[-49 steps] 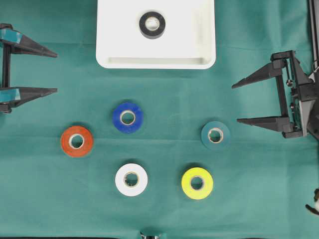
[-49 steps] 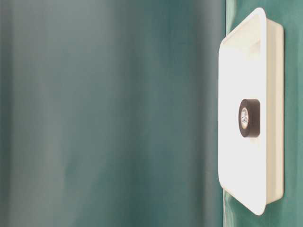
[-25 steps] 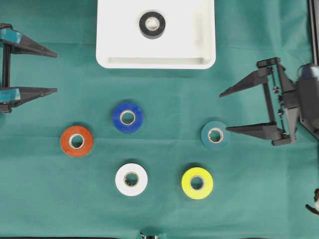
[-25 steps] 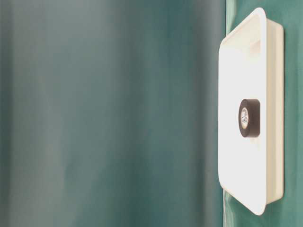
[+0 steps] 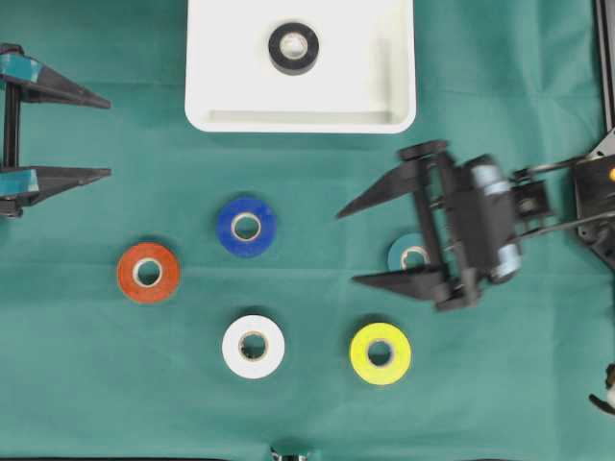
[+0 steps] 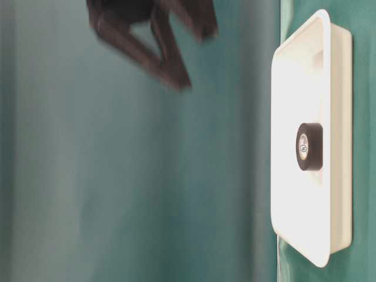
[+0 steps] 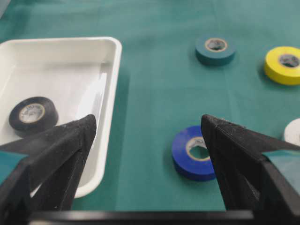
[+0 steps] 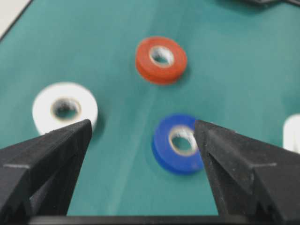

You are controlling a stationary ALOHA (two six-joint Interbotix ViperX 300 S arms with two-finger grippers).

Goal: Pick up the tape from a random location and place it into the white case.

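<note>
Teal tape (image 5: 405, 252) half hidden under released right tool (image 5: 349, 246), blue tape (image 5: 246, 227) beyond, left tool (image 5: 104, 137) released

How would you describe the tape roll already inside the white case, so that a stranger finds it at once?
Look at the white case at the top edge of the green cloth. One roll lies flat inside it, the black tape. It is the only black roll; every other roll lies outside on the cloth.
</note>
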